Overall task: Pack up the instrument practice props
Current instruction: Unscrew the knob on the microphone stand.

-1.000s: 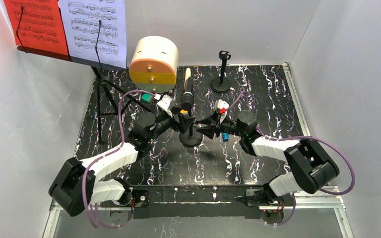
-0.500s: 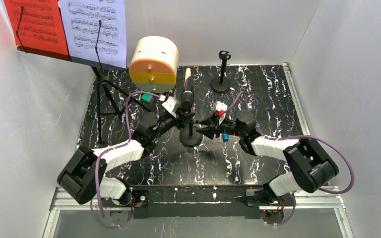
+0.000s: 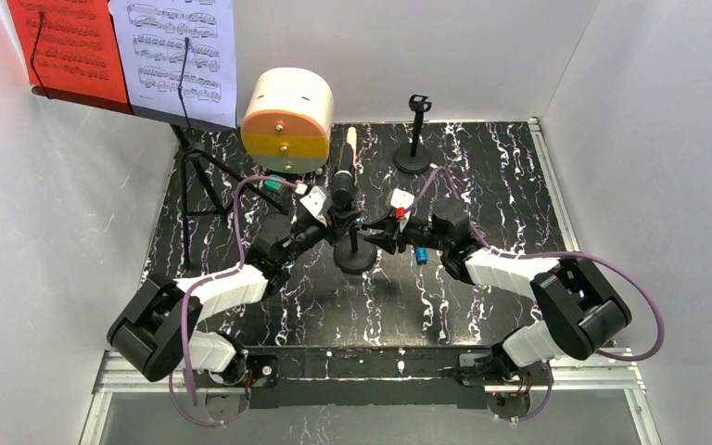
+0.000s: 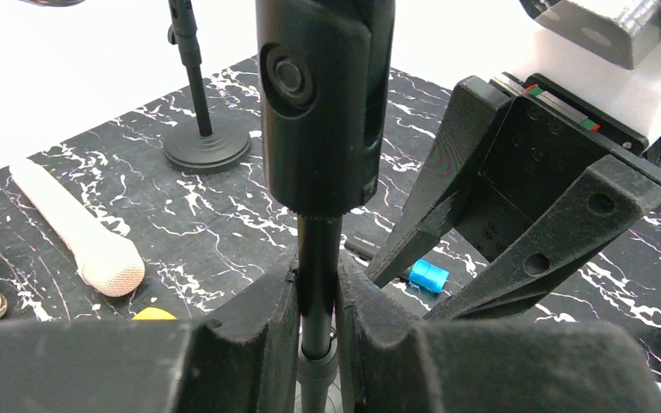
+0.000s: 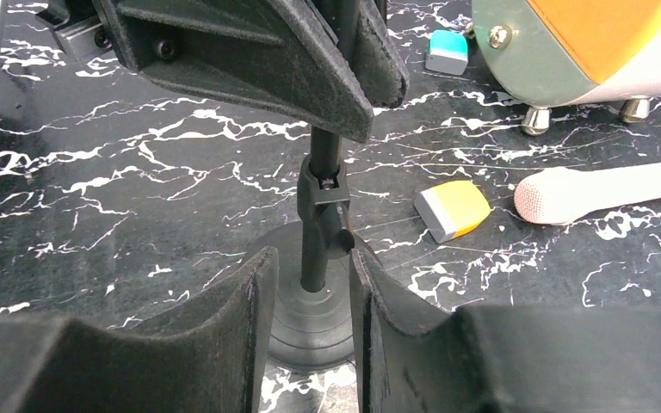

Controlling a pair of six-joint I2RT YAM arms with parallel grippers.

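The right gripper [image 5: 310,288] straddles the holder [image 5: 316,249] low on its stem, just above the round base. Its jaws stand apart. One finger is clear of the stem and the other is by the stem's small knob, so nothing is pinched there. Higher up, from the holder's other side, the left gripper [image 4: 318,297] is clamped on the thin stem. It grips right under the black mic [image 4: 323,103], which sits upright in the holder's clip.

A blue piece [image 4: 430,275] lies on the table [image 3: 491,185] just beside the holder, on the right arm's side. Just past the holder lies a yellow-and-grey block [image 5: 453,209], and the cream mic [image 5: 602,194] lies flat beyond that. A teal block [image 5: 446,50] and a round cream-and-orange box [image 3: 287,111] sit behind the holder to the left. The far holder [image 3: 414,139] stands upright behind it to the right, well apart. Far left of the holder, the rack [image 3: 185,116] stands on tripod legs [image 3: 190,190], carrying a red page [image 3: 65,46] and a white page [image 3: 181,51].
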